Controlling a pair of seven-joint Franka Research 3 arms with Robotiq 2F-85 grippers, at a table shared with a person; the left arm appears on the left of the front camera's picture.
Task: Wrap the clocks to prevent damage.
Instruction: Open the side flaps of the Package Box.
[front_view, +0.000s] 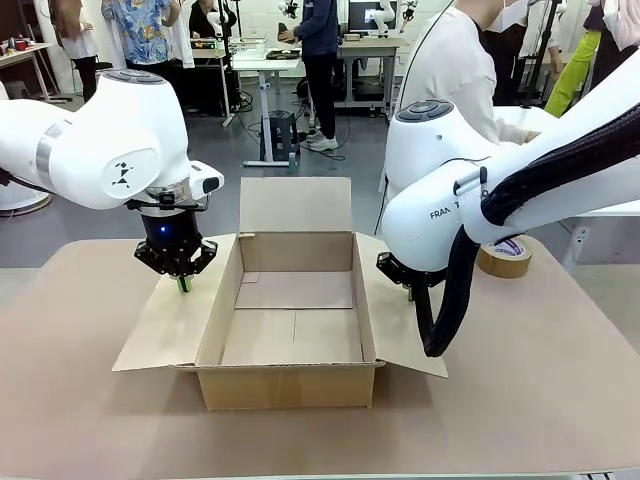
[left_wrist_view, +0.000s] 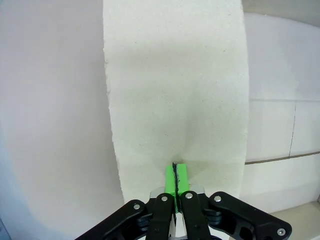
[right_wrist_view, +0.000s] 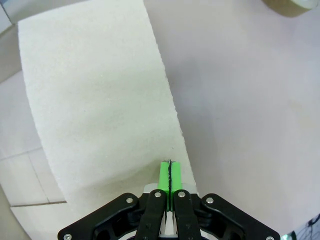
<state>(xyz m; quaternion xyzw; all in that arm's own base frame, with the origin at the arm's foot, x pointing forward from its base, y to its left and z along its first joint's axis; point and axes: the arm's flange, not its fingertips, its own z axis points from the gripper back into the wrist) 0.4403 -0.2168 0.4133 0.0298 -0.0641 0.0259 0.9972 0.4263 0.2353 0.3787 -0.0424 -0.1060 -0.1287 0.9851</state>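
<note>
Brown open cardboard box on my bench: I see left gripper pressed together over its left flap, right gripper likewise over the right flap.

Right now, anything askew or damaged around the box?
Nothing stands out. The cardboard box sits square, flaps spread, undamaged. Left claw and right claw are shut, each tip down on a side flap. Tape roll lies flat on the table.
</note>
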